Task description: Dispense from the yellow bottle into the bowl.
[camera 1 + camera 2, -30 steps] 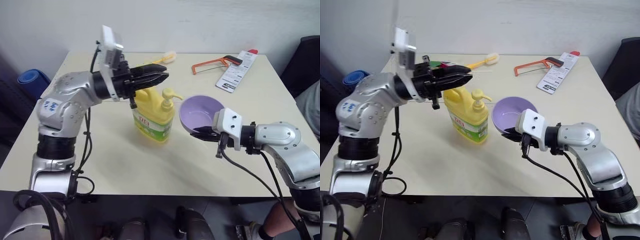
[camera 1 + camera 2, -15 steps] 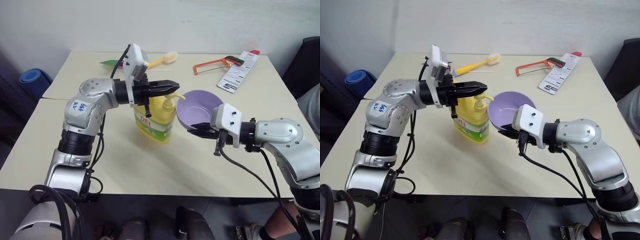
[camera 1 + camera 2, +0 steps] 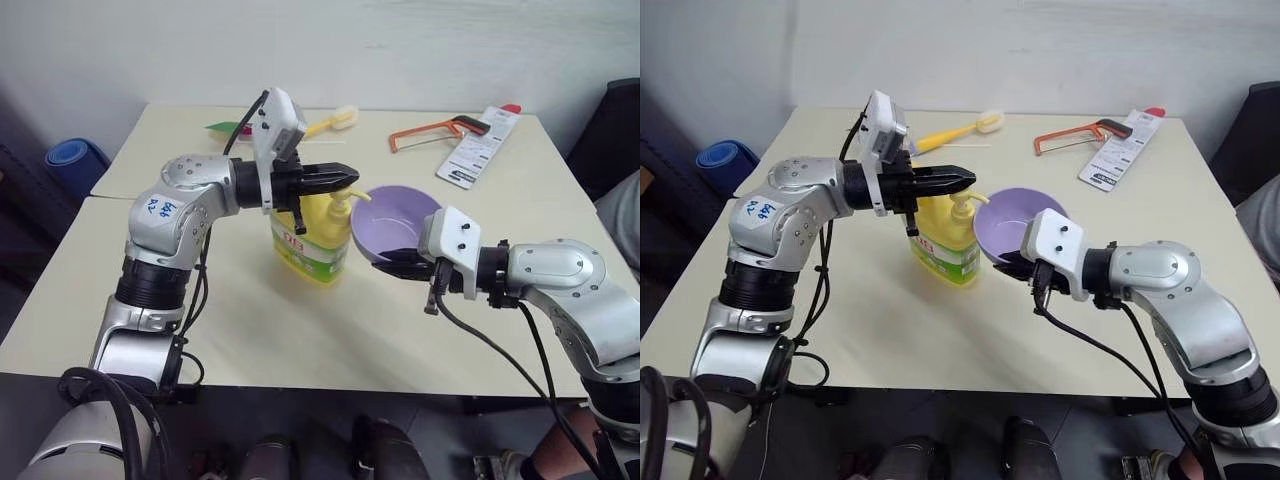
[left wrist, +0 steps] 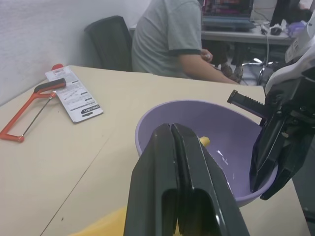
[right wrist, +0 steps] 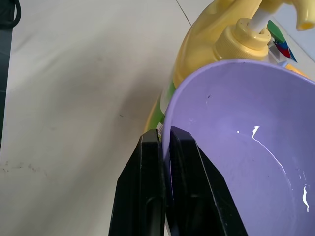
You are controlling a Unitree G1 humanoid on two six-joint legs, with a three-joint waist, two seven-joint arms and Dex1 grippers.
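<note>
Since a second ago, the left gripper [image 3: 345, 177] has dropped over the yellow bottle [image 3: 311, 240] pump, fingers pressed together. Clamped on the bowl [image 3: 396, 219] rim, the right gripper [image 3: 392, 261] holds it beside the bottle, above the table [image 3: 300, 330].

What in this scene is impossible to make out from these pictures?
- The yellow bottle: head views, the left gripper covers its pump, so contact is unclear.
- The bowl: head views, the right gripper, clamped on the rim, hides the near wall.
- The card's print: too small.
</note>
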